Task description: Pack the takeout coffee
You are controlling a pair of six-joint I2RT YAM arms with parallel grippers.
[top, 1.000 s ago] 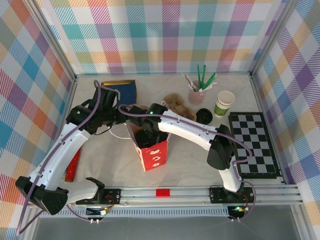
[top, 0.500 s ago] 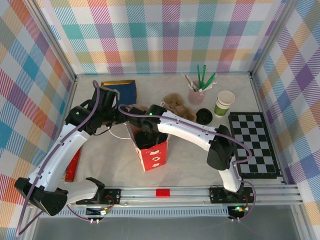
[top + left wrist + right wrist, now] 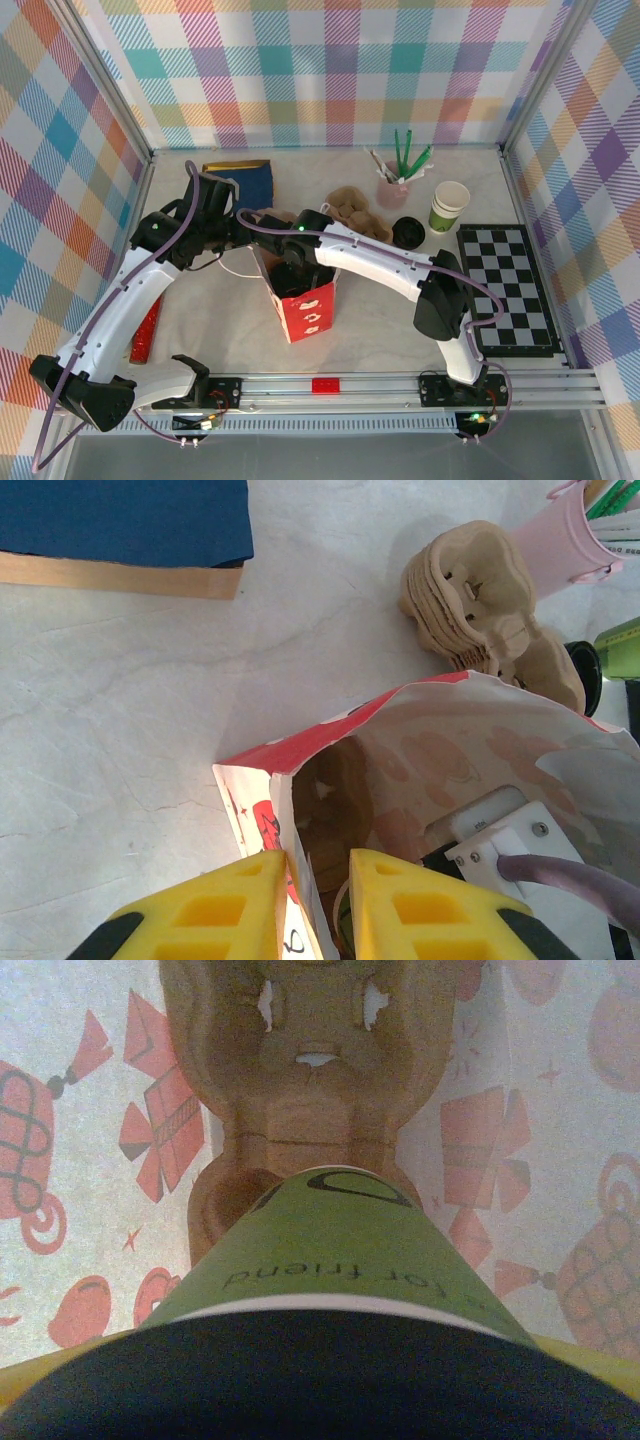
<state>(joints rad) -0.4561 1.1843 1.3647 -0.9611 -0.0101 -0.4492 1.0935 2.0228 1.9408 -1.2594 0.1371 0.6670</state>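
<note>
Yellow fingertips point(image 3: 600, 1362) of the right gripper point(image 3: 288, 268) just peek out either side of the black lid point(image 3: 300, 1385). The jaws are wide but clamped on the takeout coffee point(image 3: 330, 1235), taken at the lid end, olive-green body pointing down. All of that is inside the red bag point(image 3: 305, 312), reached through its open top. Directly under the cup, on the bag floor, is a pulp cup carrier point(image 3: 315, 1080), with one socket roughly in line with the cup base. Can't tell whether the base touches the socket; it looks just above.

My read is that the lid-end grip keeps the fingers off the bag walls and lets the cup go straight down.

Left gripper point(image 3: 312, 905) is partly closed over the far-left part of the bag rim, with one finger point(image 3: 215, 910) outside, the other inside, and the paper wall loose between. Likely reason: hold the mouth open and stop the bag tipping while the other arm works inside.

Outside the bag, behind it and to its right:
- spare pulp carriers point(image 3: 350, 210)
- loose black lid point(image 3: 407, 232)
- lidless cup stack point(image 3: 449, 206)
- pink holder point(image 3: 391, 190) with straws

None of these are in play.

Next, I'd guess:
- seat the cup in the socket
- let go
- pull straight up

The risk is the wrist snagging the rim on exit, or the cup landing off-socket and tilting. A left pinch should help with the first.
</note>
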